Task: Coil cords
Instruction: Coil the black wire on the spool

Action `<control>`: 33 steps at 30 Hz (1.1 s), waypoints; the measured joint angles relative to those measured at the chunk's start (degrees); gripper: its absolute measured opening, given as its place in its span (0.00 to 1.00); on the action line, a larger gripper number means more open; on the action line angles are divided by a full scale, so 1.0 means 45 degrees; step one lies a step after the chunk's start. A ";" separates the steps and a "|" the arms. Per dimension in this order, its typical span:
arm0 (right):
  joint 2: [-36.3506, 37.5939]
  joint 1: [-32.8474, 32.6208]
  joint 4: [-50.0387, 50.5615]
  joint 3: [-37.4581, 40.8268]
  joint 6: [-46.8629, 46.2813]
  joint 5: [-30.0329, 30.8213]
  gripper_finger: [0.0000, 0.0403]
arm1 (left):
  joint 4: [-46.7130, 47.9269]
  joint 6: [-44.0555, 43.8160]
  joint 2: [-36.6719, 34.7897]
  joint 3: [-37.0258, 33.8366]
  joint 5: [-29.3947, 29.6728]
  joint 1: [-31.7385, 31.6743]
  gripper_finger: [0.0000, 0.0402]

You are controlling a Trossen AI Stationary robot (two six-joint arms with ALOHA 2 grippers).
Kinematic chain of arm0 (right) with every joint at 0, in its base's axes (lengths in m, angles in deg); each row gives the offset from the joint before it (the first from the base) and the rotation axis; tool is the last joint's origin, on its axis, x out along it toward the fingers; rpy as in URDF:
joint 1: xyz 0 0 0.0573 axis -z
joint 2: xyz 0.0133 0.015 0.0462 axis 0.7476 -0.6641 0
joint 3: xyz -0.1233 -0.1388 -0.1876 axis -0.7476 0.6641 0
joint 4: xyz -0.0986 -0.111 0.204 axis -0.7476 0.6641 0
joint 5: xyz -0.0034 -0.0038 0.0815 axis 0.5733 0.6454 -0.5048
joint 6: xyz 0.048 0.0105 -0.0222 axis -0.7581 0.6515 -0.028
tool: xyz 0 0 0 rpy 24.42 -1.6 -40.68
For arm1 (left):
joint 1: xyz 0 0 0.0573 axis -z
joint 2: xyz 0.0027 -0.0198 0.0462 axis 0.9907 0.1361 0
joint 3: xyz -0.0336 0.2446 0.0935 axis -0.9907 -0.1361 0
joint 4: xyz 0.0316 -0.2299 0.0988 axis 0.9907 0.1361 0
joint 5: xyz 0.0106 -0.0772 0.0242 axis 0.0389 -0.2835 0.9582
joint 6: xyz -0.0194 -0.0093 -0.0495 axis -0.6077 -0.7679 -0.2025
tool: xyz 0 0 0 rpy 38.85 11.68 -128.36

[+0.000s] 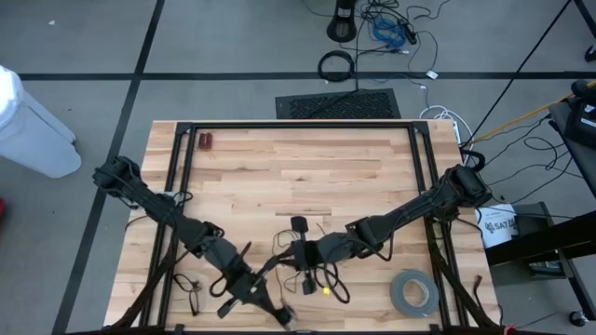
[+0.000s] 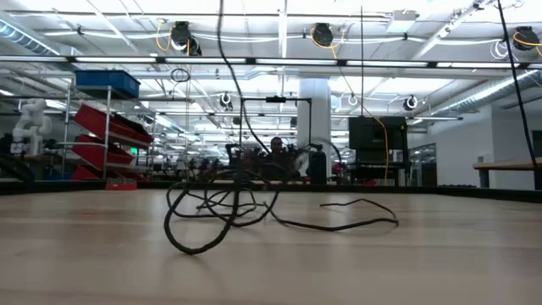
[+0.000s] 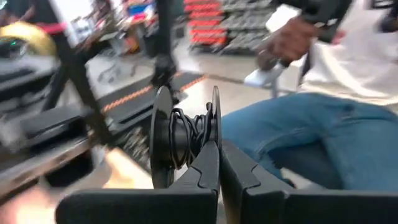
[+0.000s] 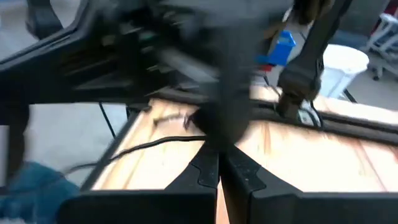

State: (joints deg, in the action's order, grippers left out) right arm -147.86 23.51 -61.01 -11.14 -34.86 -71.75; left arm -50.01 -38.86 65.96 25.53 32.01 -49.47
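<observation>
Both arms were stretched well above the counter toward its near edge. The left gripper was reached out to the counter's front edge, fingers clamped together on a black spool wound with thin black cord. The right gripper was moving near the middle front, fingers pressed shut too, right over the cords. Those were sprawled as loose wiry strands between the two grippers.

From above, a grey tape roll could be seen off to the right front, and the spool was barely made out. Only in the left wrist view were the spool and a seated person's jeans shown behind it. In the low view the cords were seen as tangled loops lying on the wood, one strand trailing off sideways.
</observation>
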 joint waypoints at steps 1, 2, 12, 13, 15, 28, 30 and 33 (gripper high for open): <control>0.0103 -0.0091 0.0425 0.0000 -0.0036 0.0305 0.00 | 0.0264 -0.0037 -0.0094 0.0000 0.0234 -0.0015 0.00; 0.0213 -0.0143 0.0695 0.0000 -0.0096 0.0585 0.00 | 0.0486 -0.0134 -0.0176 0.0000 0.0553 -0.0023 0.00; 0.0976 -0.0660 0.1422 -0.0024 -0.0206 0.1616 0.00 | 0.1247 -0.0255 -0.0512 0.0000 0.1821 -0.0014 0.00; 0.0976 -0.0698 0.1436 -0.0024 -0.0172 0.1608 0.00 | 0.1249 -0.0254 -0.0512 0.0000 0.1970 -0.0005 0.00; 0.0971 -0.0685 0.1481 -0.0024 -0.0153 0.1608 0.00 | 0.1275 -0.0284 -0.0509 0.0000 0.2392 -0.0004 0.00; 0.0987 -0.0714 0.1453 -0.0024 0.0568 0.1680 0.00 | 0.1694 -0.1383 -0.0512 0.0000 0.3559 -0.0422 0.00; 0.1008 -0.0736 0.1469 -0.0024 0.0685 0.1688 0.00 | 0.2191 -0.1688 -0.0512 0.0000 0.3922 -0.0470 0.00; 0.1138 -0.0760 0.1663 -0.0024 0.0757 0.1679 0.00 | 0.2496 -0.1920 -0.0512 0.0000 0.4161 -0.0526 0.00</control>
State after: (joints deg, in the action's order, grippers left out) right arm -142.74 20.09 -53.53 -11.25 -31.45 -64.20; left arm -38.78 -47.50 63.65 25.53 50.74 -51.84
